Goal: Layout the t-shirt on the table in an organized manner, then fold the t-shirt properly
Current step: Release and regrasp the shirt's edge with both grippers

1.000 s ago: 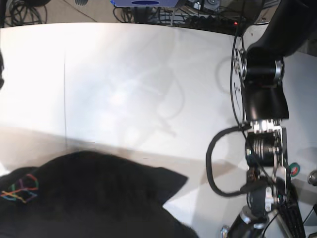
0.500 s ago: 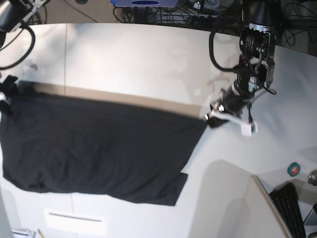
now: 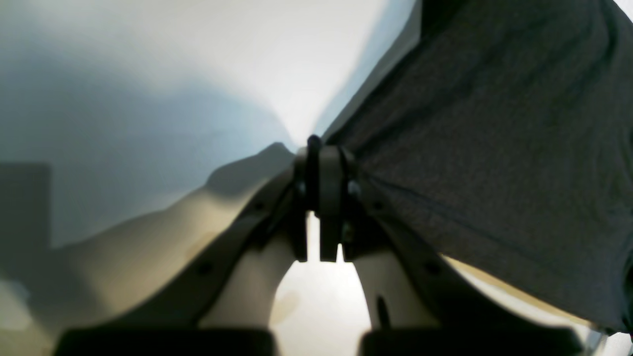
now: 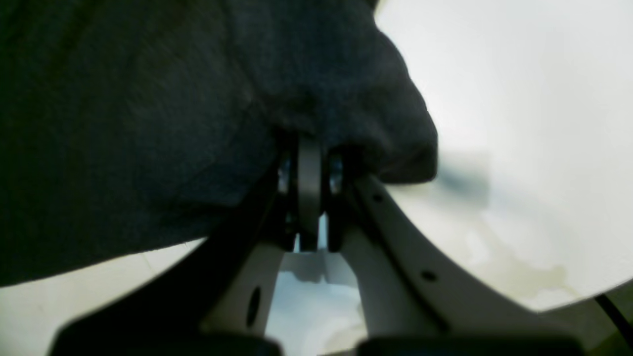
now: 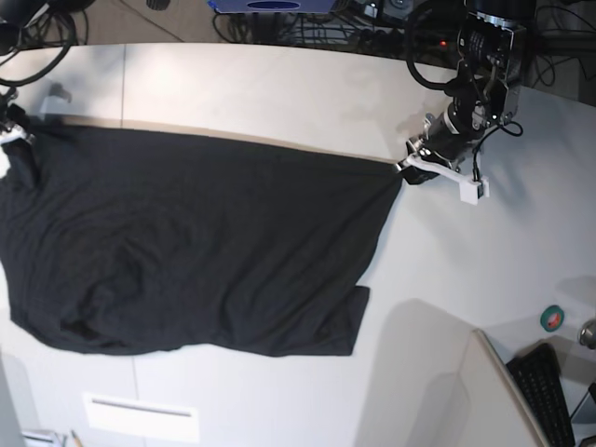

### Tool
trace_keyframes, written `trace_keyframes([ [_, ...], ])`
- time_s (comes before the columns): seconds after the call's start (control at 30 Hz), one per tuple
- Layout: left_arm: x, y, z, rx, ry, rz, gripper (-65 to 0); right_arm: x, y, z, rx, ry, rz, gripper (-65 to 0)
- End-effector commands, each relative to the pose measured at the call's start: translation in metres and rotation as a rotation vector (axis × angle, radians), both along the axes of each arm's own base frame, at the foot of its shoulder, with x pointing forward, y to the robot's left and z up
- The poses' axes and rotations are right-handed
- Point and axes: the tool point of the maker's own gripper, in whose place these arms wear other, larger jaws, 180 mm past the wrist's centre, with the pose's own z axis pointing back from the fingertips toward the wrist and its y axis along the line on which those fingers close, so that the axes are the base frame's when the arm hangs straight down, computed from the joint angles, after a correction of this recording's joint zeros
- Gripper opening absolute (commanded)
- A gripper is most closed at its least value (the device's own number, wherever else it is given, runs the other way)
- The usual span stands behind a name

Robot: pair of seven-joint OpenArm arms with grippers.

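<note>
The t-shirt (image 5: pixel 196 251) — we find it spread on the table (image 5: pixel 279 88), long axis left-right. Left gripper (image 5: pixel 407 169) and right gripper (image 5: pixel 13 133) — each clamped tight on one far corner.

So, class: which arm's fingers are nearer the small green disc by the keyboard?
Left. The left fingers hold the t-shirt corner on the green disc's side; the right fingers grip the opposite corner, far across.

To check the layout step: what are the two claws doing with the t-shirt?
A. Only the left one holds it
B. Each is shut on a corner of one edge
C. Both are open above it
B: the left claw and right claw each pinch a corner of the t-shirt, its far edge stretched between them.
</note>
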Motion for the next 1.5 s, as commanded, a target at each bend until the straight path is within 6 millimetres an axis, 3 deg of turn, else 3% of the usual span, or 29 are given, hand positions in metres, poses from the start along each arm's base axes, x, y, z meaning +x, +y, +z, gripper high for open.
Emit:
trace_keyframes([
  [0.0, 0.006, 0.007, 0.008, 0.014, -0.033, 0.010, -65.0, 0.005, -0.013, 0.012, -0.042, -0.032, 0.002, -65.0],
  [0.1, -0.001, 0.007, 0.006, 0.014, -0.023, 0.010, -65.0, 0.001, -0.014, 0.012, -0.048, -0.023, 0.004, -65.0],
  [0.13, -0.001, 0.007, 0.007, 0.014, -0.025, 0.008, -55.6, 0.001, -0.016, 0.017, -0.062, -0.029, 0.009, -65.0],
  [0.27, -0.006, 0.017, 0.015, 0.028, -0.040, 0.027, -18.4, -0.001, -0.021, 0.044, -0.147, -0.047, 0.051, -44.1],
  [0.37, -0.006, 0.037, 0.033, 0.051, -0.086, 0.073, -1.0, 0.000, -0.022, 0.066, -0.202, -0.056, 0.082, -38.9],
  [0.4, -0.007, 0.046, 0.040, 0.063, -0.103, 0.093, 0.0, 0.001, -0.023, 0.073, -0.223, -0.065, 0.088, -38.6],
  [0.57, -0.010, 0.075, 0.084, 0.121, -0.204, 0.148, 0.0, -0.004, -0.024, 0.094, -0.294, -0.081, 0.120, -38.6],
  [0.67, -0.007, 0.071, 0.101, 0.127, -0.244, 0.131, 0.0, -0.002, -0.022, 0.094, -0.292, -0.084, 0.127, -38.6],
  [0.73, 0.002, 0.042, 0.102, 0.090, -0.257, 0.065, -13.8, 0.009, -0.016, 0.095, -0.282, -0.105, 0.143, -39.2],
  [0.77, 0.011, 0.018, 0.102, 0.062, -0.268, 0.010, -25.3, 0.017, -0.006, 0.093, -0.271, -0.111, 0.173, -41.4],
  [0.83, 0.024, -0.023, 0.092, 0.009, -0.256, -0.081, -51.3, 0.031, 0.017, 0.087, -0.249, -0.113, 0.257, -53.3],
  [0.87, 0.031, -0.040, 0.085, -0.011, -0.247, -0.122, -64.7, 0.037, 0.030, 0.083, -0.233, -0.113, 0.299, -63.3],
  [0.97, 0.044, -0.073, 0.050, -0.033, -0.165, -0.206, -65.0, 0.056, 0.065, 0.071, -0.183, -0.120, 0.390, -65.0],
  [1.07, 0.055, -0.097, 0.019, -0.027, -0.085, -0.279, -65.0, 0.066, 0.089, 0.045, -0.107, -0.083, 0.444, -65.0],
  [1.17, 0.059, -0.106, 0.003, -0.013, -0.040, -0.313, -65.0, 0.068, 0.102, 0.018, -0.034, -0.027, 0.459, -65.0],
  [1.3, 0.064, -0.096, -0.002, 0.031, -0.032, -0.316, -65.0, 0.061, 0.091, -0.007, 0.006, 0.036, 0.430, -65.0],
  [1.47, 0.077, -0.083, -0.003, 0.218, -0.061, -0.396, -65.0, 0.061, 0.072, -0.040, 0.023, 0.066, 0.402, -65.0],
])
